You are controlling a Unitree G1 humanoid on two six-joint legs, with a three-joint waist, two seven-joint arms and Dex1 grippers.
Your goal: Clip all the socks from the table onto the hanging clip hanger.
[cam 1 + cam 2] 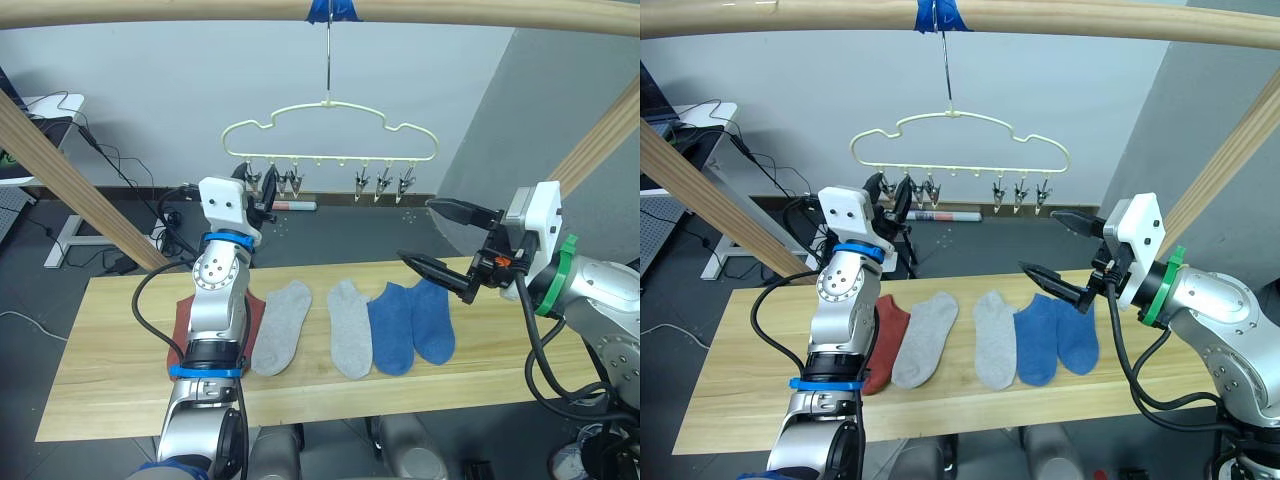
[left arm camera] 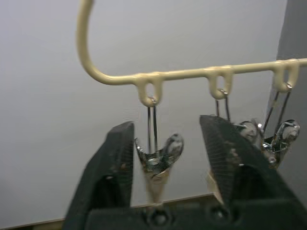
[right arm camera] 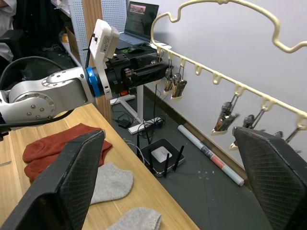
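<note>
The cream clip hanger (image 1: 320, 157) hangs by its hook from the wooden pole, with several metal clips (image 1: 381, 183) under its lower bar. My left gripper (image 1: 260, 190) is raised to the leftmost clips and stands open, with one clip (image 2: 156, 160) between its fingers (image 2: 117, 158). On the table (image 1: 120, 380) lie two grey socks (image 1: 283, 325), two blue socks (image 1: 392, 330) and rust-red socks (image 1: 885, 335) partly hidden behind my left arm. My right gripper (image 1: 416, 230) hovers open and empty above the blue socks.
A round wooden pole (image 1: 480, 12) crosses overhead, with slanted wooden legs (image 1: 60, 170) on both sides. Behind the table, a desk with a laptop (image 3: 141, 17), cables, a router (image 3: 163, 155) and a tube (image 3: 211, 155) sit on the floor.
</note>
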